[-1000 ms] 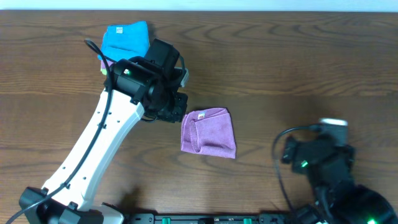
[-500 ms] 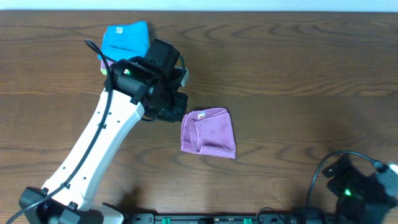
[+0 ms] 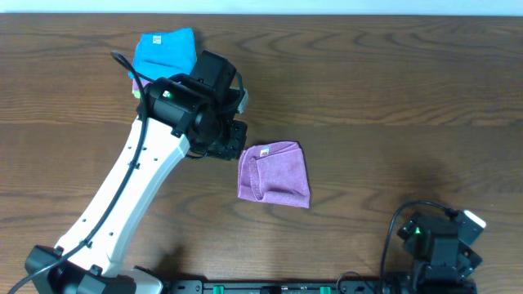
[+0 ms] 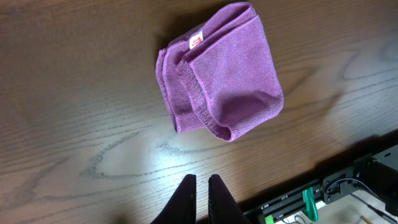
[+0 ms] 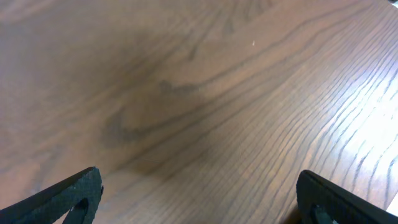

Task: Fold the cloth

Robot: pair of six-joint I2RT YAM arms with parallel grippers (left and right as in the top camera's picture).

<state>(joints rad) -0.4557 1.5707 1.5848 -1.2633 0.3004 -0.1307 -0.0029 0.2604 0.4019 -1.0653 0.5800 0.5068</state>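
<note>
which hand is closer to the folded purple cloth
Left. The left hand is just beside the folded purple cloth; the right hand is far off, near the table's front right corner.

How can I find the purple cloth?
On the wooden table, find the white arm. Just beside its black end lies the purple cloth, folded flat. It has a tiny white tag; the blue cloth sits farther back.

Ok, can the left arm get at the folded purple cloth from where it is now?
Probably yes. The left pincer hovers right beside the folded purple microfibre cloth, only bare wooden table between them, nothing on top. Its jaws look closed, so they'd need opening first.
</note>
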